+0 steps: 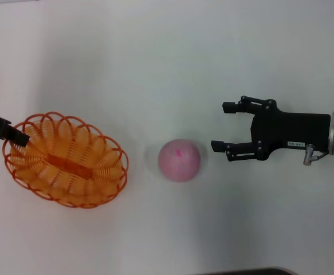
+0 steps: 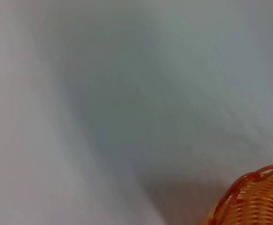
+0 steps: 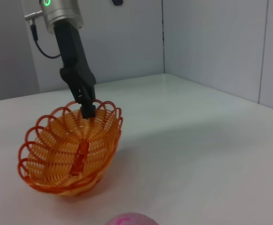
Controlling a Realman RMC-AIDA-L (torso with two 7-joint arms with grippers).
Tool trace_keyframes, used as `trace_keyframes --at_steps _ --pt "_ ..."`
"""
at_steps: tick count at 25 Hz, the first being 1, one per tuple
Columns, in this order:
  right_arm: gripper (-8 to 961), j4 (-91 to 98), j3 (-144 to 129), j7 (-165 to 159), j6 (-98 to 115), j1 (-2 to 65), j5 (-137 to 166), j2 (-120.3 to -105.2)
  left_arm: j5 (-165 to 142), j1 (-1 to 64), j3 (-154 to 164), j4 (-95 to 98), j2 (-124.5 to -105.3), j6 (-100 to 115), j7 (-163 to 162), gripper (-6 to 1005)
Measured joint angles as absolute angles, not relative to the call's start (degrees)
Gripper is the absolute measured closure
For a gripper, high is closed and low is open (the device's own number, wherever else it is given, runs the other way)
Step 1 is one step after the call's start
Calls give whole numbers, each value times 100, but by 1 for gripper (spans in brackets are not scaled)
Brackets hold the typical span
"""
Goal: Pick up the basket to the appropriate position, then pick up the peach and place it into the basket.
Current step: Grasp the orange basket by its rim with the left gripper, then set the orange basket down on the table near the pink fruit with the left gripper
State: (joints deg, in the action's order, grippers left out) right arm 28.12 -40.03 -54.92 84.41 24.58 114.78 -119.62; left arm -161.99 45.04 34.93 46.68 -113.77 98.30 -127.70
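Observation:
The orange openwork basket (image 1: pixel 66 160) is at the left of the white table. It also shows in the right wrist view (image 3: pixel 73 147), tilted with its far rim raised. My left gripper (image 1: pixel 19 137) is shut on that far left rim; it shows in the right wrist view (image 3: pixel 87 111) pinching a rim loop. A corner of the basket shows in the left wrist view (image 2: pixel 253 199). The pale pink peach (image 1: pixel 179 160) lies on the table between the basket and my right gripper (image 1: pixel 224 126). The right gripper is open and empty, just right of the peach. The peach's top shows in the right wrist view (image 3: pixel 131 219).
The white table (image 1: pixel 167 63) spreads all around. Grey partition walls (image 3: pixel 211 42) stand behind the table in the right wrist view. A dark edge (image 1: pixel 252 271) shows at the bottom of the head view.

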Motion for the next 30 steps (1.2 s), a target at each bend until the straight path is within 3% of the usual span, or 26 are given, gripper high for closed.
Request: trace_keyframes --at_steps 7,11,18,22,30 --pt "13 2813 -4003 -5493 8449 2461 11478 -11962 -15872 4398 3117 4569 -11325 10272 -12850 933" --pt "12 2813 -3972 -5493 8449 2458 11478 -11962 -15863 4242 2952 4650 -11399 10375 -13019 932" --pt "13 2813 -3957 -5493 8453 2439 11478 -11962 -15852 3838 2721 5097 -11779 10384 -13211 933" --pt "12 2813 -3955 -5493 8463 2434 11479 -11962 -15846 3579 2649 5695 -12168 10481 -13283 932" --pt "13 2812 -3954 -5493 8478 2420 11477 -11967 -15826 3354 2640 5967 -12389 10510 -13404 932"
